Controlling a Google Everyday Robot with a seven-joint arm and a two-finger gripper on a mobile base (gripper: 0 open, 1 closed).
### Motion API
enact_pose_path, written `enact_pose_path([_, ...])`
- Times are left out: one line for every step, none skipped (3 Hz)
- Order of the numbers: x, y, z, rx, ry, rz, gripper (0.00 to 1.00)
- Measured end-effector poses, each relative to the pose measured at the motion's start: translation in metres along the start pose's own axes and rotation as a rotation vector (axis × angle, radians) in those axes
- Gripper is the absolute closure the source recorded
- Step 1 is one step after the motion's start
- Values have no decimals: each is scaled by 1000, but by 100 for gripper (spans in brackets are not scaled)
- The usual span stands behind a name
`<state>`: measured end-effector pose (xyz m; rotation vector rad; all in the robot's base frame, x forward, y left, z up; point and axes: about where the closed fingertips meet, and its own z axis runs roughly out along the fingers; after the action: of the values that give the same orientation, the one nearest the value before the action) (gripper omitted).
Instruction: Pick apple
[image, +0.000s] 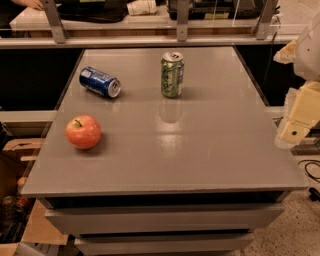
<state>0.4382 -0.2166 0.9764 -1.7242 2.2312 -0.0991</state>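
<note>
Apple near left edge of table; tool apparently cropped at far right, opening indiscernible.

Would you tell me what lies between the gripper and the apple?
Camera view: only bare tabletop between the gripper, beyond the right edge, and the apple, front-left.

A pale robot arm comes in at the right edge of the scene and bends downward. Its cream gripper hangs below it, angled down and slightly left, in the air.
</note>
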Motion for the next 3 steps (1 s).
enact_pose_path([0, 0, 0, 0, 0, 0, 0])
enact_pose_path([-6, 0, 3, -26, -83, -3, 0])
enact_pose_path([-26, -2, 13, -80, -280, -42, 0])
